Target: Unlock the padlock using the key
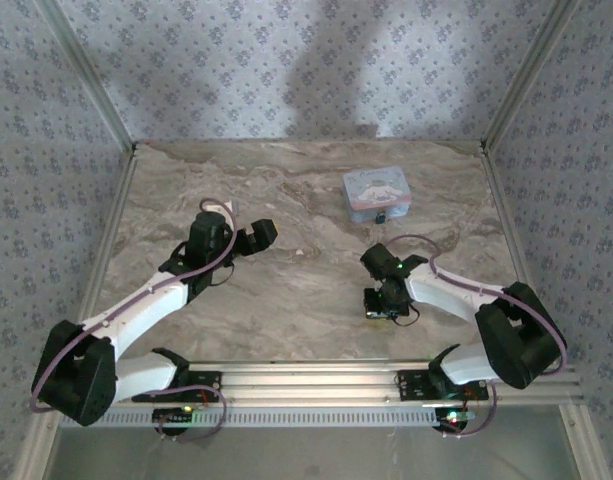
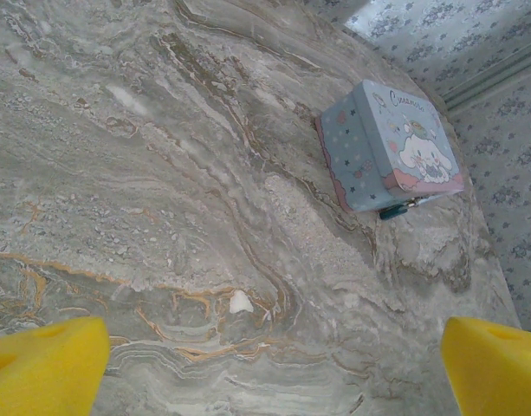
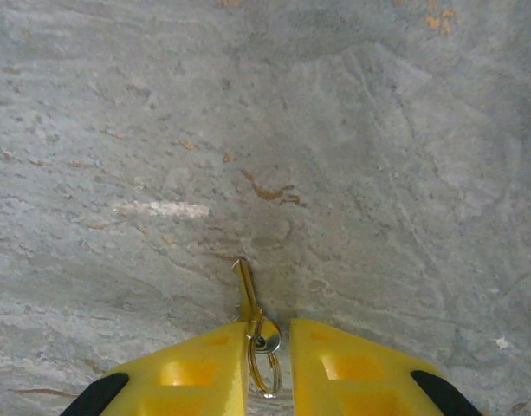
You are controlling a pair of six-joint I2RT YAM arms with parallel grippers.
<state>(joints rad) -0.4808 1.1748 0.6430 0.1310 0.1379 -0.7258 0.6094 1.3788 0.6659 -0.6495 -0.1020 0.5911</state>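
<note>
**A:** How far along was the job at that pt?

**B:** Early. The right hand [image 3: 269, 360] was closing on the key [image 3: 244, 290]. Its fingers were nearly together, w/ the key head and ring [image 3: 263, 368] in the narrow gap and the blade poking fwd, low over bare counter [image 3: 378, 130]. It didn't look pinched yet to me, since a sliver of gap showed on one side.

**A:** And the padlock?

**B:** The padlock [image 2: 395, 209] was a tiny dark thing at the front edge of the tin [image 2: 395, 139], on the far part of the counter. Whether it hung from the tin or just lay against it, I couldn't tell. It was well apart from the key.

**A:** Left hand?

**B:** The left hand [image 1: 258, 234] was wide open w/ nothing in it. It hung above the counter, aimed toward the tin, w/ a good stretch of marble between them.

**A:** So what was done vs. left?

**B:** Still under way was the key pick-up, as far as I could judge. Everything else was left:
- Carry the key over to the lock.
- Prob. steady the lock or tin w/ the left hand.
- Get the blade into the keyhole, turn it, and free the shackle.

**A:** Was the lock open or shut?

**B:** It was too small to say. I couldn't make out the keyhole either, so no idea which way it faced. I'd have expected lining up the blade to be the fiddly part.
</note>
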